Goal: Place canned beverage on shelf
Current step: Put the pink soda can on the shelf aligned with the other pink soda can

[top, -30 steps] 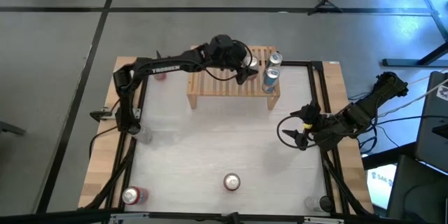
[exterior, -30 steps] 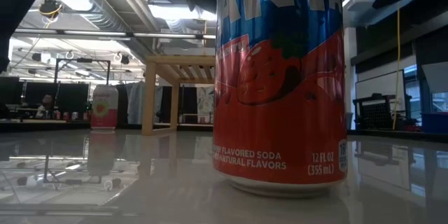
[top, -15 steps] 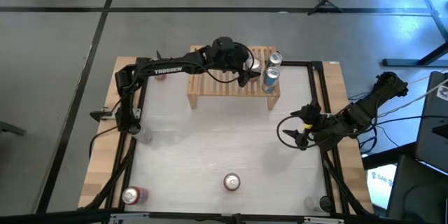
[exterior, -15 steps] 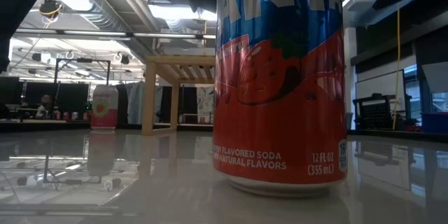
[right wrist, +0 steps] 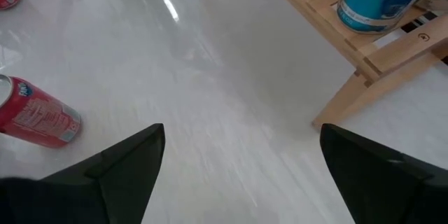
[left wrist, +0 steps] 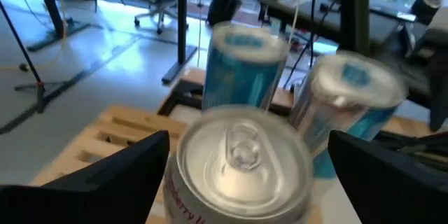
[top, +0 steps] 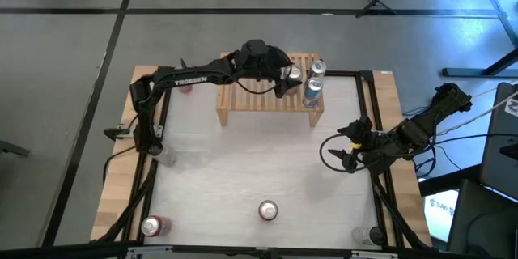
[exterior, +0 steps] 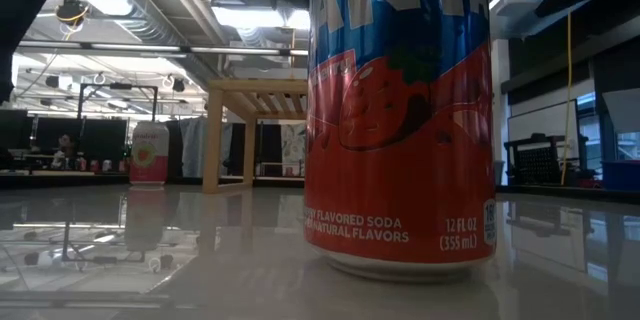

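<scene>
A silver-topped can (left wrist: pixel 241 159) stands between the left tool's (left wrist: pixel 245 175) parted fingers (left wrist: pixel 112 178).

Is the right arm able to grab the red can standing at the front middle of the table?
Probably yes. The right end effector is open beside the table's right edge, and only bare tabletop lies between it and the red can.

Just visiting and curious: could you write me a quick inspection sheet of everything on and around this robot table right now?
Surface: glossy white tabletop, wood-edged.
Job's things: low light-wood slatted shelf carrying two blue cans and a silver-topped pink can.
Clutter: red strawberry soda can, another red can, pink can beside the shelf.
Grippers: left gripper open around the pink can on the shelf; right gripper open, idle at the table's right edge.
Cables: black loops by the right arm.
Surroundings: grey floor, desks, chairs.
</scene>
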Robot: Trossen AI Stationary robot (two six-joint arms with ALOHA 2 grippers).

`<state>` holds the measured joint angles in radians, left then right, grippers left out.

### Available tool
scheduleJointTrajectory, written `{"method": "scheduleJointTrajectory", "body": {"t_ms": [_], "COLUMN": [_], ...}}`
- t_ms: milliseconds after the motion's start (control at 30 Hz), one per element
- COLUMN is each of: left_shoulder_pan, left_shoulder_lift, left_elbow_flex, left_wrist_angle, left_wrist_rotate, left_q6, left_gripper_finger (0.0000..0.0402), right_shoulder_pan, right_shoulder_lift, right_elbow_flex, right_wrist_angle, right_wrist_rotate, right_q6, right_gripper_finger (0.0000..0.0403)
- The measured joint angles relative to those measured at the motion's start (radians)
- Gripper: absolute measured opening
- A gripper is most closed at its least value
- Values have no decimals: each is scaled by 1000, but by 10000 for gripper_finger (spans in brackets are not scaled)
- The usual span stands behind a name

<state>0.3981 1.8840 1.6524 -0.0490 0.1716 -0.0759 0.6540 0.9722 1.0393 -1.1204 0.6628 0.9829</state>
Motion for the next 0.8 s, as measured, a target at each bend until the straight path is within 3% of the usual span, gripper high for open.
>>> {"method": "scheduleJointTrajectory", "body": {"t_ms": [300,533,633,800], "left_shoulder_pan": [-4,-92,-186,-391], "left_shoulder_lift": [-168,-305,-345,-385], "left_elbow_flex": [0,0,0,0], "left_wrist_angle": [11,-222,-365,-530], "left_wrist_rotate": [-8,-7,-80,-298], "left_q6": [2,-44,-50,-147], "left_gripper_finger": [382,382,382,382], "right_shoulder_pan": [0,0,0,0], "right_shoulder_lift": [0,1,4,5], "right_elbow_flex": [0,0,0,0], "right_wrist_angle": [-6,6,18,24], "right_wrist_rotate": [0,-17,-19,-8], "right_q6": [-1,-1,-16,-128], "right_gripper_finger": [370,370,370,369]}}
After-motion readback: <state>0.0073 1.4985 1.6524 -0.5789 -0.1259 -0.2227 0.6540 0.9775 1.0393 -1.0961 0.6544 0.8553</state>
